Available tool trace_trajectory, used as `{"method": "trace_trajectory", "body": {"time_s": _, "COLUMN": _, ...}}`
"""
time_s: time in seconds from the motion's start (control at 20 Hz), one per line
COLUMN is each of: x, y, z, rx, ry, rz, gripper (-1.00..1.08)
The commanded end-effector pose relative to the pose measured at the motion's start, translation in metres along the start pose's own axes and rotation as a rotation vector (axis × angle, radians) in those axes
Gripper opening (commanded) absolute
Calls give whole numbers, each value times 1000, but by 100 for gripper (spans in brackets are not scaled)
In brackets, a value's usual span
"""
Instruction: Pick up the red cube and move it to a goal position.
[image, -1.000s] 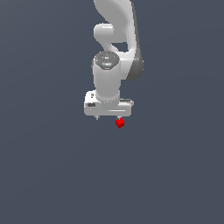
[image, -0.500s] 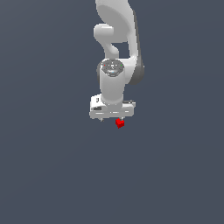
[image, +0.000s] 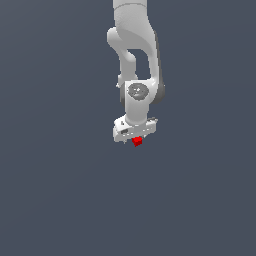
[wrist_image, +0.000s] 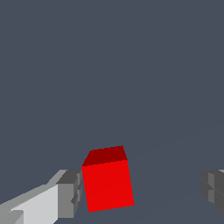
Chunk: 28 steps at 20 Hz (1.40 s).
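The red cube (image: 136, 142) is tiny and plain-faced, and it sits on the dark grey floor just under the white hand. In the wrist view the red cube (wrist_image: 107, 183) lies between the two grey fingertips. One fingertip pad (wrist_image: 70, 194) is almost against its side, while the other pad (wrist_image: 213, 188) stands well clear of it. My gripper (wrist_image: 141, 192) is open around the cube and not closed on it. In the exterior view the gripper (image: 134, 137) points down, and the hand hides the fingers.
The white arm (image: 136, 55) rises from the hand toward the top of the exterior view. Around the cube there is only the flat dark grey floor (image: 60, 200).
The hand has come down and shifted toward the exterior view's right, until it sits right over the cube. The cube has stayed where it was.
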<state>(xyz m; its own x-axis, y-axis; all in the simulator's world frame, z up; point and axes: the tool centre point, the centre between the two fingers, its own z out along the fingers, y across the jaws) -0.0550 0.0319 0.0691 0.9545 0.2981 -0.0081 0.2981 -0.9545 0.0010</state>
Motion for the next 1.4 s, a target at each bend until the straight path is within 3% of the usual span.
{"method": "trace_trajectory", "body": {"time_s": 0.0, "x": -6, "y": -9, "z": 16, "rx": 2, "ry": 4, "rz": -52, "gripper": 100}}
{"method": "trace_trajectory", "body": {"time_s": 0.45, "x": -18, "y": -25, "z": 49, "rx": 2, "ry": 9, "rz": -154, "gripper": 100}}
{"method": "trace_trajectory", "body": {"time_s": 0.9, "x": -17, "y": -24, "z": 49, "rx": 0, "ry": 8, "rz": -152, "gripper": 100}}
{"method": "trace_trajectory", "body": {"time_s": 0.95, "x": -17, "y": -24, "z": 49, "rx": 0, "ry": 8, "rz": -152, "gripper": -100}}
{"method": "trace_trajectory", "body": {"time_s": 1.35, "x": -17, "y": -24, "z": 49, "rx": 0, "ry": 8, "rz": -152, "gripper": -100}}
